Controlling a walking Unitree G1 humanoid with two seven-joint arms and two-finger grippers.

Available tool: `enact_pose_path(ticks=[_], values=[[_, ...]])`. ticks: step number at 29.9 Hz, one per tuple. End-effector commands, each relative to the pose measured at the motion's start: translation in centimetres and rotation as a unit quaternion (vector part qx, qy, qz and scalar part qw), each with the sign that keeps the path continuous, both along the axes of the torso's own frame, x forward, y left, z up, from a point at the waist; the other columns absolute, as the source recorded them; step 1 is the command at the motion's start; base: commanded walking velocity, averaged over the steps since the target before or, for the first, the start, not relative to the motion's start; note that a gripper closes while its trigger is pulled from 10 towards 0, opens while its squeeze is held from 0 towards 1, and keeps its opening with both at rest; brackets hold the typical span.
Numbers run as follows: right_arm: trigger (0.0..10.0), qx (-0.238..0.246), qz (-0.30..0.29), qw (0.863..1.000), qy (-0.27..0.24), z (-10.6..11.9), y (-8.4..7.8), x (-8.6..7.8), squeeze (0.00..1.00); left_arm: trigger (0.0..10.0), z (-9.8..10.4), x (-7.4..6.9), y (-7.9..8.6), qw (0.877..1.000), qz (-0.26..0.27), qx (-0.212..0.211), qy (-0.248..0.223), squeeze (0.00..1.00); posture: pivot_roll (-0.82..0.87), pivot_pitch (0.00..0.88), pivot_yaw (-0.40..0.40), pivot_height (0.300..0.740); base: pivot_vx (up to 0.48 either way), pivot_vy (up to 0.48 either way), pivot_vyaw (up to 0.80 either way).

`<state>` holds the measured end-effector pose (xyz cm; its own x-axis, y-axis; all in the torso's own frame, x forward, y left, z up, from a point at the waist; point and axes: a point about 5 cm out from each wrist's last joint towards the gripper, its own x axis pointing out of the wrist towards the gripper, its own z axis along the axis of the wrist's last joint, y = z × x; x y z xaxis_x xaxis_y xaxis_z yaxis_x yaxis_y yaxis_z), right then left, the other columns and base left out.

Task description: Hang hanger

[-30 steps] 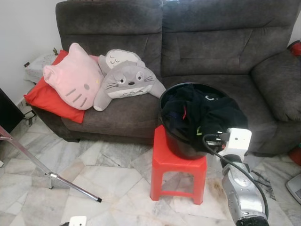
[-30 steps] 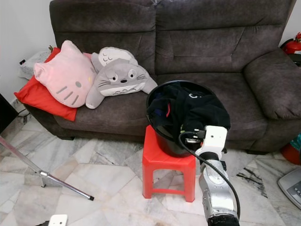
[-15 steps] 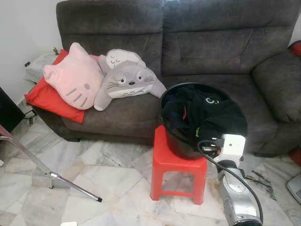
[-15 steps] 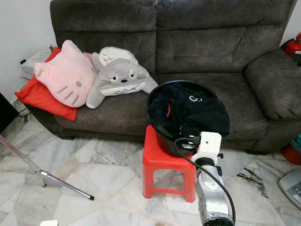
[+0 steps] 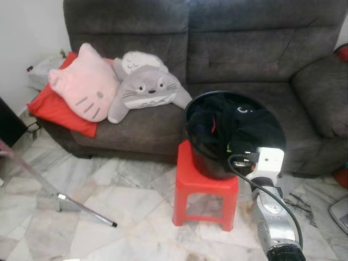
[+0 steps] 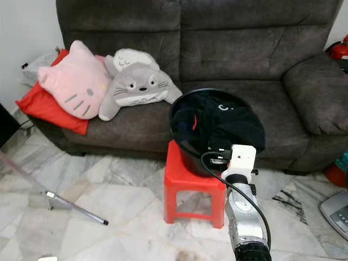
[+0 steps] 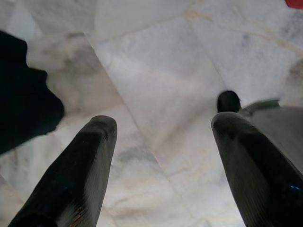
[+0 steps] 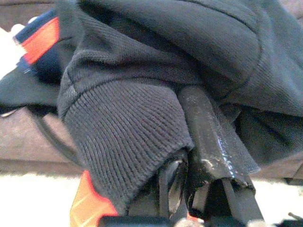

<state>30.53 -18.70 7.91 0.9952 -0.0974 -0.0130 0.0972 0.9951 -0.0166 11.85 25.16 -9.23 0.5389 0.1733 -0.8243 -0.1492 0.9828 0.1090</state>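
**Inspector A:** Item 1, the hanger. Location?

**Inspector B:** Cannot tell. No hanger can be picked out among the dark clothes [image 6: 228, 122] heaped in the black basin [image 6: 182, 148]. A thin black curved strip runs beside the cloth in the right wrist view. Whether it is basin rim or hanger cannot be told, so its shape and colour go unrecorded.

**Inspector A:** Basin position?

**Inspector B:** Standing on the red stool [image 6: 187, 182], just in front of the grey sofa [image 6: 244, 49], on the marble floor [image 6: 119, 217].

**Inspector A:** Item 2, the right gripper [image 8: 189, 118].

**Inspector B:** At the near edge of the basin, pushed into the clothes. A black ribbed cuff [image 8: 128, 137] lies draped over it, touching. How far it is open, and whether it grips the cloth, cannot be told.

**Inspector A:** Item 3, the left gripper [image 7: 161, 142].

**Inspector B:** Low over the floor, its 2 fingers [image 7: 90, 165] spread wide, nothing between them.

**Inspector A:** Other contents?

**Inspector B:** On the sofa, a pink cat cushion [image 6: 76, 81] rests on a red cushion [image 6: 41, 103], with a grey plush [image 6: 136, 84] beside it, touching. 1 metal rod [image 6: 70, 206] slants to the floor.
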Motion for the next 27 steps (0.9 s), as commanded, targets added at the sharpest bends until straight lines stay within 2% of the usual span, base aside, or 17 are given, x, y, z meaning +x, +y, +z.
enact_pose_path(ticks=[1,5,8,27], values=[[10.0,-0.003,0.007,1.0,0.001,-0.3,0.4,-0.1,0.0,10.0,-0.3,-0.4,-0.3,1.0,0.005,-0.002,0.008,0.0,-0.21,0.0,0.117,0.74,-0.322,0.0,0.0],[10.0,-0.01,0.012,1.0,0.0,-0.2,0.5,-0.1,0.0,10.0,-0.3,0.7,-1.9,1.0,-0.002,-0.007,-0.001,0.0,-0.22,0.0,0.117,0.74,-0.325,0.0,0.0],[10.0,-0.014,0.013,1.0,-0.002,-0.1,0.5,-0.1,0.0,10.0,-0.3,1.0,-2.2,1.0,-0.004,-0.008,-0.004,0.0,-0.21,0.0,0.117,0.74,-0.328,0.0,0.0],[10.0,-0.025,0.021,0.999,-0.001,-0.3,0.7,0.0,0.0,10.0,-0.3,0.5,-1.7,1.0,0.0,-0.006,-0.006,0.0,-0.21,0.0,0.112,0.74,-0.326,0.0,0.0]])
